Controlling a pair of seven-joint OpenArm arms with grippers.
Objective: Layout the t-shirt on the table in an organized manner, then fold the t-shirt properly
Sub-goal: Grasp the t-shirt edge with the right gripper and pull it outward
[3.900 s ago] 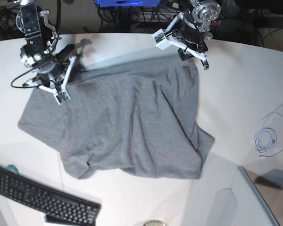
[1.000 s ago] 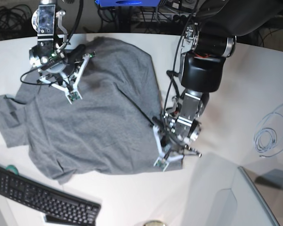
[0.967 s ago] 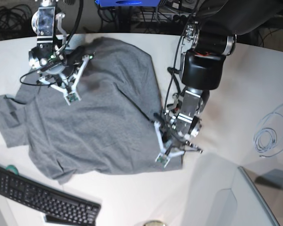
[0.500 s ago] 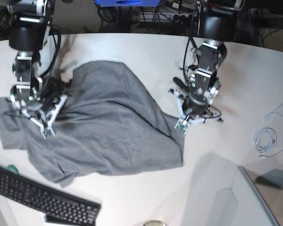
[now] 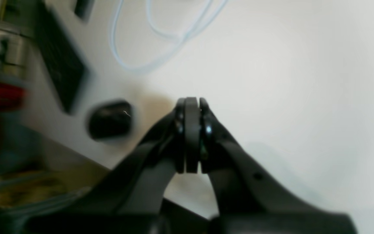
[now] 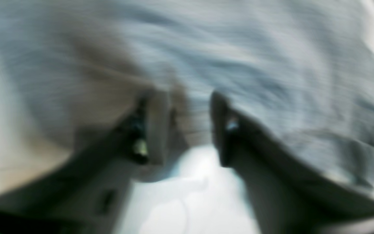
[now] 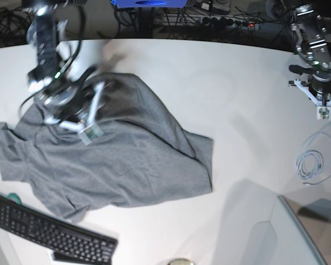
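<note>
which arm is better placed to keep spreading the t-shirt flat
Right. The right gripper hangs directly over the t-shirt with its jaws apart. The left gripper is shut, far off over bare table near the cable coil, touching no fabric.

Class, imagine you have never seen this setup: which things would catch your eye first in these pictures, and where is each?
The rumpled grey t-shirt dominates, spread over the left half of the white table. The right end effector is over its upper left part, blurred, jaws apart. The left end effector is shut and empty at the far right edge, just above a coiled pale cable.
</note>
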